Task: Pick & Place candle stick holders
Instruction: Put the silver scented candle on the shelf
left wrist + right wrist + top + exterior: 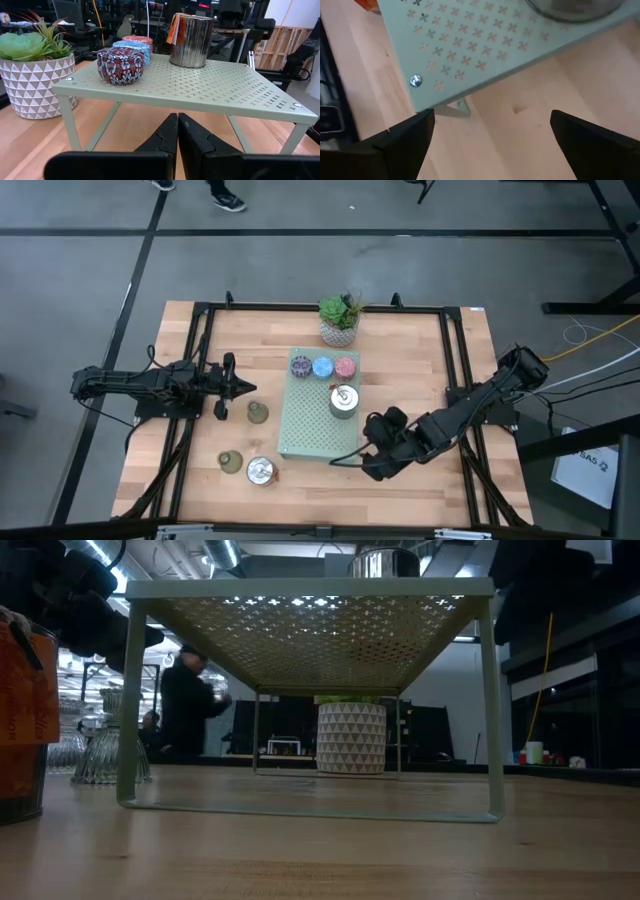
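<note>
A pale green perforated rack [310,430] stands mid-table. On its top stand the purple [301,365], blue [323,366] and pink [345,366] holders in a row, and one silver holder [343,401]. Two olive-green holders [257,413] [231,461] and a second silver holder [261,471] stand on the wood left of the rack. My left gripper [240,388] is shut and empty, left of the rack; its wrist view shows the purple holder [120,65] and the silver one [191,40]. My right gripper [364,448] is open and empty at the rack's near right corner [420,80].
A green succulent in a white patterned pot [340,320] stands on the table behind the rack. Black frame rails [455,380] run along the table's left and right sides. A person [190,705] moves in the room behind.
</note>
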Controlling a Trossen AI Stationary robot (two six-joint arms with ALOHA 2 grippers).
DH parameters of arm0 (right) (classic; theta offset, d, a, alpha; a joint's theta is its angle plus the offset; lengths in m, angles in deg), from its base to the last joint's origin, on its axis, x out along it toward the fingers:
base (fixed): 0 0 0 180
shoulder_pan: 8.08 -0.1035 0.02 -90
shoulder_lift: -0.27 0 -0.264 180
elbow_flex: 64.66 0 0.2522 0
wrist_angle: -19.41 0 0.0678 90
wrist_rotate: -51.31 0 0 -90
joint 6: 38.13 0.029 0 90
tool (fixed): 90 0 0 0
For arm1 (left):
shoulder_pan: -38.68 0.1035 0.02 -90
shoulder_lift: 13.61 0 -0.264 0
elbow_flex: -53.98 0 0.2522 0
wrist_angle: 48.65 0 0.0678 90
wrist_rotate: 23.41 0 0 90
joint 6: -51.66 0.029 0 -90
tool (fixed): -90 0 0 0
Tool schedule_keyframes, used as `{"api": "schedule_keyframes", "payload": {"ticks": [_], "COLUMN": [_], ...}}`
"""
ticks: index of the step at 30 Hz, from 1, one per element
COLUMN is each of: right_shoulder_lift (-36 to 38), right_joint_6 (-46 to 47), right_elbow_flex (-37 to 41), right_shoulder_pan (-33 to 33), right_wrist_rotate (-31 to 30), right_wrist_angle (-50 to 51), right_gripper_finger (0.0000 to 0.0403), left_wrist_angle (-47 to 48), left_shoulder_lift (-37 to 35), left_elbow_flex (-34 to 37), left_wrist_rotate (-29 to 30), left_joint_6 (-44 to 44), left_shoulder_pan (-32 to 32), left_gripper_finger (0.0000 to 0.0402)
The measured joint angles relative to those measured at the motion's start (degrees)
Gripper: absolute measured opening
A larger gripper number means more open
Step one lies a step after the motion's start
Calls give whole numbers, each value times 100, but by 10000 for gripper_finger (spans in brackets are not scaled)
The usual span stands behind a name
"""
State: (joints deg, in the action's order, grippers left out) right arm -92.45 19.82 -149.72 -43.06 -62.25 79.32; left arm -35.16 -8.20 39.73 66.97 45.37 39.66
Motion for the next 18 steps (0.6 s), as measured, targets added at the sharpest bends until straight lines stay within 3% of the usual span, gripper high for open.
{"api": "schedule_keyframes", "payload": {"ticks": [7, 18], "right_shoulder_lift": [-1, -1], "right_joint_6": [-1385, -1686], "right_elbow_flex": [1, 1], "right_shoulder_pan": [-2, -26], "right_wrist_rotate": [-8, 1534], "right_wrist_angle": [-285, -416], "right_gripper_finger": [399, 399], "left_wrist_angle": [-2, -2], "left_shoulder_lift": [0, 0], "left_elbow_flex": [0, 0], "left_wrist_rotate": [0, 0], "left_joint_6": [0, 0], "left_shoulder_pan": [-2, -2], "left_gripper_finger": [6, 6]}}
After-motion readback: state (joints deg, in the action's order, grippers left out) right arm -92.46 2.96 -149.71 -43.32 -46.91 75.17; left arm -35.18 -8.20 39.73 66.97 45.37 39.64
